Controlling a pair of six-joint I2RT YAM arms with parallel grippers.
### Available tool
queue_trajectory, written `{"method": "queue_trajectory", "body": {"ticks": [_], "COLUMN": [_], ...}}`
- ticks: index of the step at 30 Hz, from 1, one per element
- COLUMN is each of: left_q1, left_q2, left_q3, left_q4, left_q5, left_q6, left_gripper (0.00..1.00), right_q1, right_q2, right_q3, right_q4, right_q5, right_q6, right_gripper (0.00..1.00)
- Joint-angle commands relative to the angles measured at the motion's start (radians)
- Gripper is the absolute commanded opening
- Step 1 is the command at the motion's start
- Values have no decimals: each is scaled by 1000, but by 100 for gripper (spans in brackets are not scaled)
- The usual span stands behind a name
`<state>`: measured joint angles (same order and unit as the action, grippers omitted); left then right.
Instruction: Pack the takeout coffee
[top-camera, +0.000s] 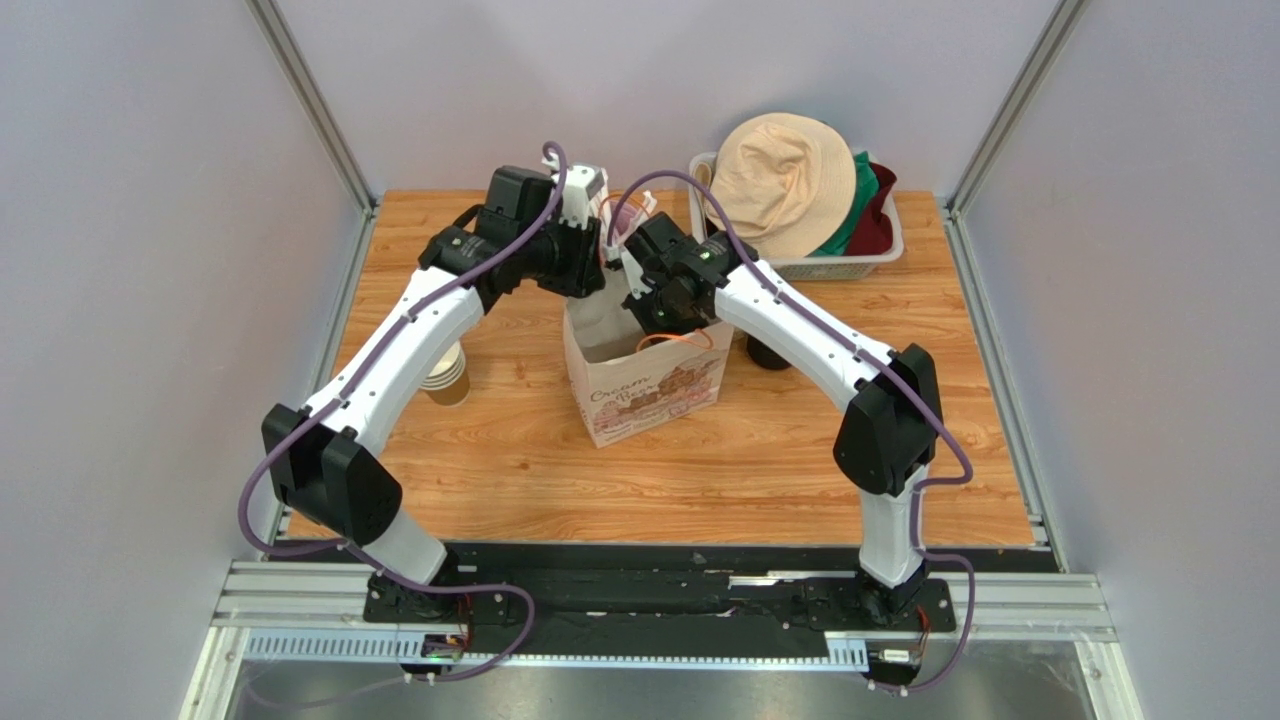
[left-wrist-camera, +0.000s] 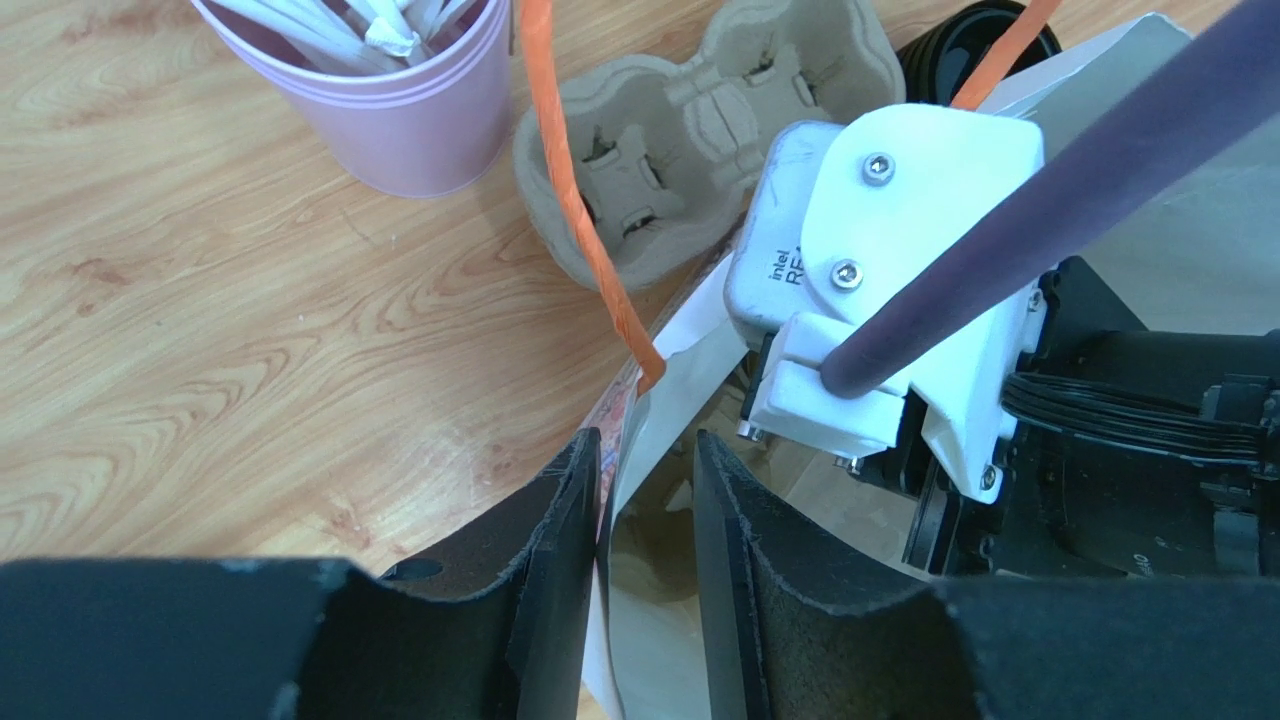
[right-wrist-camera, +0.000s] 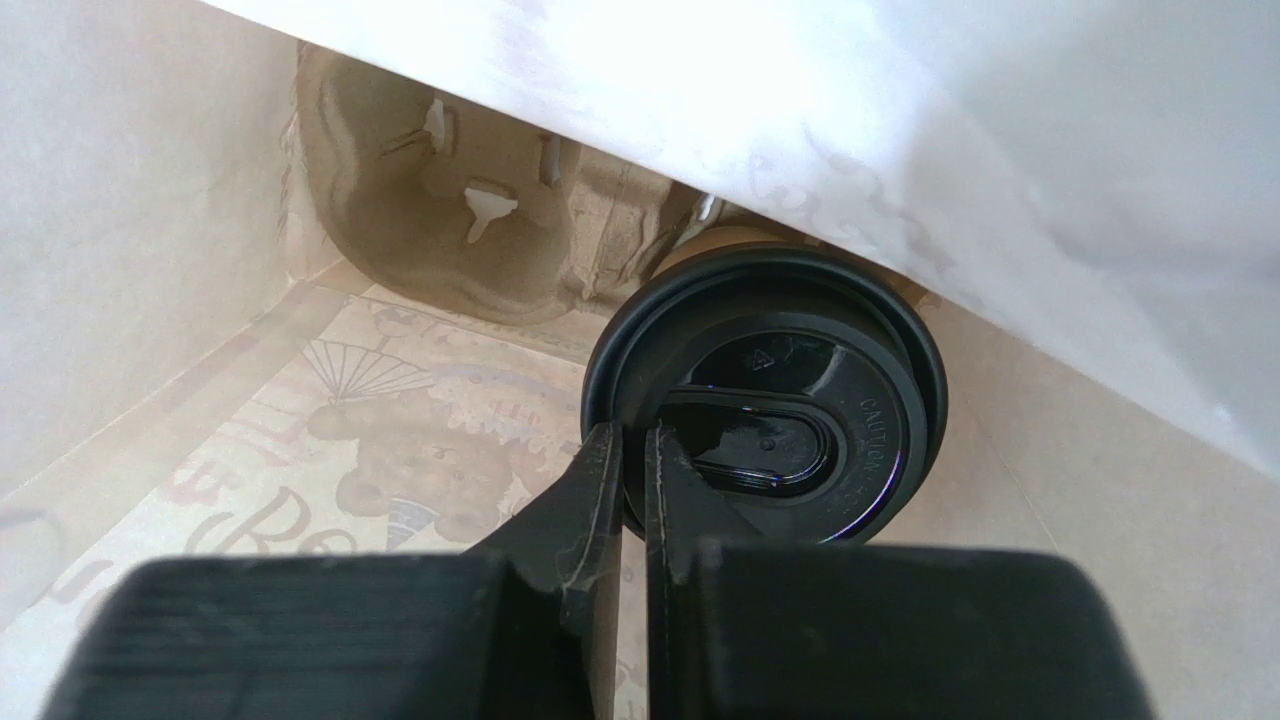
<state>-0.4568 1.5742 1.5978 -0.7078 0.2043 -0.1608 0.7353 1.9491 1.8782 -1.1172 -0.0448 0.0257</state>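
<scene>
The takeout coffee (right-wrist-camera: 781, 405), a brown cup under a round black lid, stands upright inside the printed paper bag (top-camera: 646, 383), in one slot of a cardboard cup carrier (right-wrist-camera: 451, 210) lying in the bag. My right gripper (right-wrist-camera: 633, 450) reaches down into the bag and is shut on the lid's left rim. In the top view its fingers are hidden by the bag. My left gripper (left-wrist-camera: 646, 465) is at the bag's far rim (left-wrist-camera: 706, 330). Its jaws straddle the paper wall with a gap showing between them. The paper lies against the left finger (left-wrist-camera: 564, 525).
A pink cup of white straws (left-wrist-camera: 406, 105) and an empty cardboard carrier (left-wrist-camera: 676, 135) stand behind the bag. A stack of lidless paper cups (top-camera: 446, 375) is at the left, black lids (top-camera: 766, 357) right of the bag, a basket of hats (top-camera: 804, 195) at back right.
</scene>
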Motion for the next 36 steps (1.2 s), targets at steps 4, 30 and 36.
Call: {"method": "queue_trajectory", "body": {"ticks": [4,30,36], "left_q1": [-2,-2,0], "left_q2": [-16,70,61], "left_q3": [-2,63,83], "left_q4": [31,-41,-38], "left_q5": [-16,-118,-98], "left_q6": [7,-37,-36], "left_gripper": [39,35,35], "right_q1": [9,9,10], "right_q2": [-15,-105,-78], "right_q3": [-10,-68,-67], "right_q4": [-15,5,2], "right_q5": [-18,-46,-17], "right_q6": [-23,-83,-81], "right_gripper": [0,0,0]}}
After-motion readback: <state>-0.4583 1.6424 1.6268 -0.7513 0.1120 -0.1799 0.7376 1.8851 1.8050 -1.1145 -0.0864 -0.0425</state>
